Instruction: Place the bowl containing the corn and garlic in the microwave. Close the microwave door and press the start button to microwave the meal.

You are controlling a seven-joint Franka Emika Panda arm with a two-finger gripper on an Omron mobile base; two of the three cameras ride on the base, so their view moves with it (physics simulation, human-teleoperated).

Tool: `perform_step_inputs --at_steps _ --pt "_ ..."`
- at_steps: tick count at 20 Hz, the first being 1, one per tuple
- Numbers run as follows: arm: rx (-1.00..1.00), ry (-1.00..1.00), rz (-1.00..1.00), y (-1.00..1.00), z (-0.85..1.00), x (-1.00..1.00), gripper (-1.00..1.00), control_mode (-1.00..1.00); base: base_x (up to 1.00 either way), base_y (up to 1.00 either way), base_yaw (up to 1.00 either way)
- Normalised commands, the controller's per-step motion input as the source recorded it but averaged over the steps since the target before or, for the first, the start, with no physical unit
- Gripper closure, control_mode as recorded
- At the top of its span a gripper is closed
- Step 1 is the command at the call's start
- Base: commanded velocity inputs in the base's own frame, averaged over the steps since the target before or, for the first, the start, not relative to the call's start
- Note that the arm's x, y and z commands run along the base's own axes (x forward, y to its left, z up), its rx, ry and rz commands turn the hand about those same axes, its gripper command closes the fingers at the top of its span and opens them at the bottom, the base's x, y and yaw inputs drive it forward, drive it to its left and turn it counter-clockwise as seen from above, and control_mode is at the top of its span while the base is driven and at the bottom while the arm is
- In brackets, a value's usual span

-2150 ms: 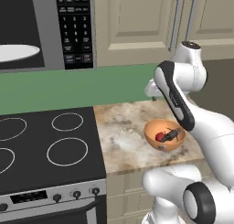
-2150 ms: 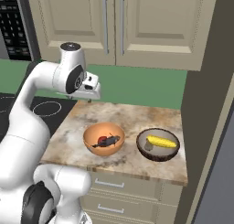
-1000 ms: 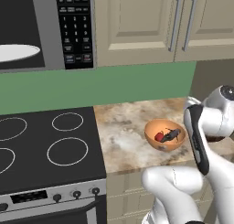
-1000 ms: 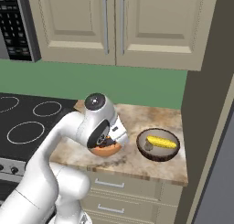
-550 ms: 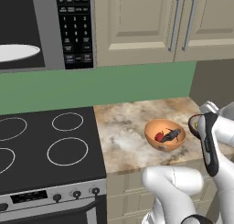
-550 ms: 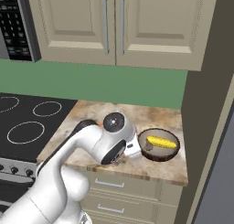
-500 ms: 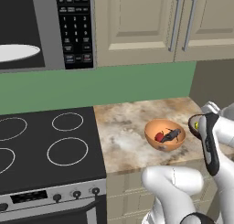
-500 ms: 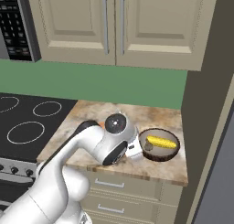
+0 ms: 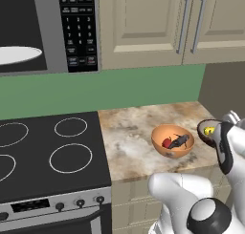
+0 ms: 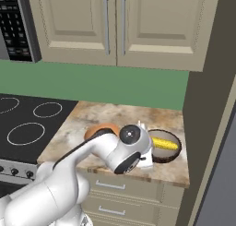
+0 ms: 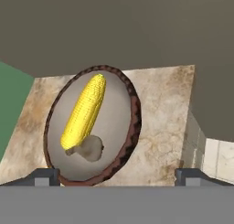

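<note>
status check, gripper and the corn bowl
Gripper open, empty, low beside the bowl. Corn and garlic inside, bowl on the counter. Orange bowl sits alongside, nothing blocking the rim.

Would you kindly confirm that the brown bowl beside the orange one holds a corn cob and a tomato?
Not quite: the brown bowl holds the corn cob and a garlic bulb, not a tomato. The hand view shows the greyish lump lying at the cob's end; the bowl does sit beside the orange bowl.
</note>
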Motion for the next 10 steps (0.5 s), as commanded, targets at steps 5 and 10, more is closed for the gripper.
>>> perform_step_inputs --at_steps 5,10 --pt "0.11 0.0 -0.1 -0.23 -0.26 0.0 -1.0 -1.0 0.0 0.0 0.0" --pt "0.14 0.0 0.0 -0.05 -0.15 0.0 -1.0 -1.0 0.0 0.0 0.0"
